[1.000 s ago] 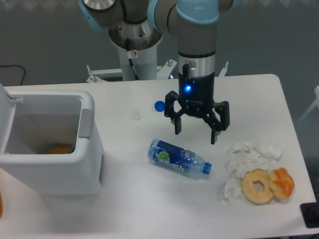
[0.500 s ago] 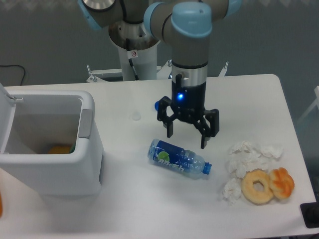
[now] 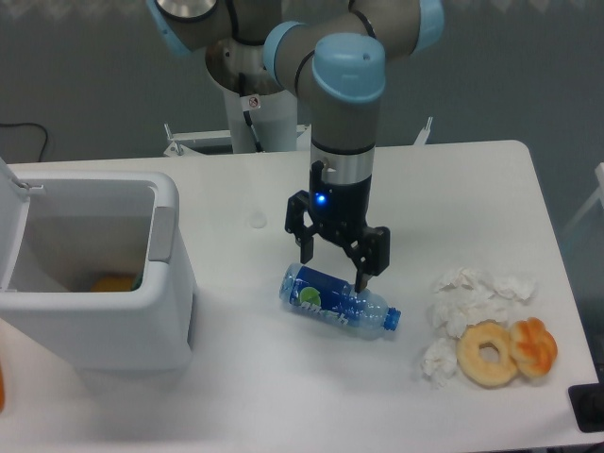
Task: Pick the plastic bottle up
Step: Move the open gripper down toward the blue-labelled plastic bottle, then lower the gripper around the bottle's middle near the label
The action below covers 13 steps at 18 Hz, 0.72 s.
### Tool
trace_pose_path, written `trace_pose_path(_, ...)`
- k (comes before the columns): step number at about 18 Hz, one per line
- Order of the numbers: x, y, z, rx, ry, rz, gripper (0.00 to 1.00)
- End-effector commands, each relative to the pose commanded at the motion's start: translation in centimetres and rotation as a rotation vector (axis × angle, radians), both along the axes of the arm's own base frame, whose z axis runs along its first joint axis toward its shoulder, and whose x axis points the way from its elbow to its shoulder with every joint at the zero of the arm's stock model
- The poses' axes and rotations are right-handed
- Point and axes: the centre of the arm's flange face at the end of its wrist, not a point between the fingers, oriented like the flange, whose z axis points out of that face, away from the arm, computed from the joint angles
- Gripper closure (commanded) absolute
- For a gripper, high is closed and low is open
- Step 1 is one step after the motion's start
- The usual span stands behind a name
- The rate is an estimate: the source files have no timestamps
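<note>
Now the hand (image 3: 334,258) hangs wide open well above the plastic bottle (image 3: 338,301), which lies on its side, long axis slanting beneath the fingers, cap pointing toward the donut (image 3: 488,353).

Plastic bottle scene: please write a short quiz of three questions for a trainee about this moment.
1. True or false: the plastic bottle stands upright.
2. The gripper is: A) open above the bottle, B) shut on the bottle, C) inside the white bin.
3. What lies on the table beside the crumpled tissues?

Key: 1. False, it lies on its side. 2. A. 3. A doughnut and a pastry.
</note>
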Motion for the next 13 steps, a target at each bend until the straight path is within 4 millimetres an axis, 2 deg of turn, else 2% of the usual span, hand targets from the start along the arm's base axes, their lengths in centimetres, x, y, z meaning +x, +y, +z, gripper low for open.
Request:
trace_pose_path(3, -0.2, -0.4, -1.7, -0.081, 0.054, -0.112, 0.00)
trace_pose_path(8, 0.7, 1.4, -6.4, -0.237, 0.091, -0.260, 0.00)
trace_pose_path(13, 0.7, 1.6, -9.0, -0.354, 0.135, -0.409, 0.00)
